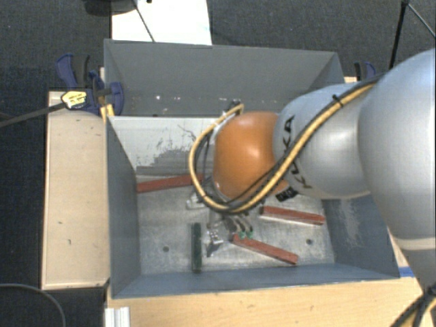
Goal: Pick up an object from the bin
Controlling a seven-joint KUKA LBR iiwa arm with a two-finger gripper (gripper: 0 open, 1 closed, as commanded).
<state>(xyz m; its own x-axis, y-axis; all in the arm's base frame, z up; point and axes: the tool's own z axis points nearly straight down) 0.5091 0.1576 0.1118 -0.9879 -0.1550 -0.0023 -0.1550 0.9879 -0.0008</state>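
1. The grey metal bin [122, 203] holds a few thin bars lying flat on its floor, each apart from the others.
2. The arm [340, 148] comes in from the right and bends down over the middle of the bin. Its orange cover [242, 152] and a looped yellow-and-black cable [197, 162] sit above the wrist.
3. The jaws hang low under the orange cover, close to the floor in the front middle of the bin. The cover and cable hide most of them, so I cannot tell whether they are spread or pressed together, and nothing can be seen pinched between them.
4. A dark green bar [196, 249] lies just to the left of the jaws, running front to back near the front wall.
5. A red-brown bar [269, 251] lies just to their right, slanting toward the front right.
6. A second red-brown bar [294, 216] lies farther right, partly under the arm.
7. A third red-brown bar [163, 182] lies at the back left, along the foot of the back wall.
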